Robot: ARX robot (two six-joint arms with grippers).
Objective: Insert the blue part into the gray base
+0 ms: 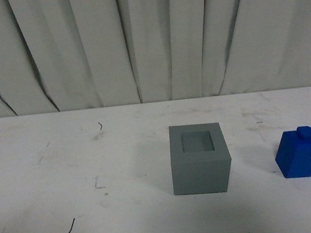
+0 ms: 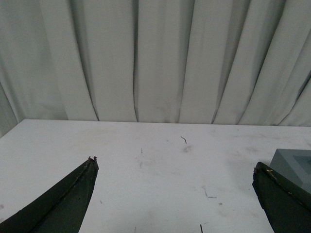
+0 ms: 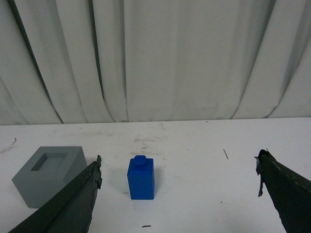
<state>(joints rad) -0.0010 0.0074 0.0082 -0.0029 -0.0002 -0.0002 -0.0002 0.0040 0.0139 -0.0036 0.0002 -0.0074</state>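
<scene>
Blue part [image 1: 300, 154] stands upright on the table [image 1: 92, 158], long axis vertical, small square knob [image 1: 304, 130] up. In the front view it sits at 3 o'clock of the gray base [image 1: 199, 159], well apart, turned so a corner faces the camera.

Right end effector [image 3: 179, 162] is released, fingers spread wide, gripping nothing. The blue part lies ahead of it at about 12 o'clock, within the finger span but not touching. Right arm judged nearer, since the part is on the robot's right side.

Left end effector [image 2: 175, 165] is also released and empty; only a corner of the gray base shows beside one finger.

Blue part: glossy bright plastic, boxy, taller than wide, sharp edges. Gray base: matte cube, wider than the part, square recess [image 1: 198, 141] in its top face, empty.

Table is white, scuffed, with dark flecks. Pale pleated curtain [image 1: 135, 39] at 12 o'clock behind.
</scene>
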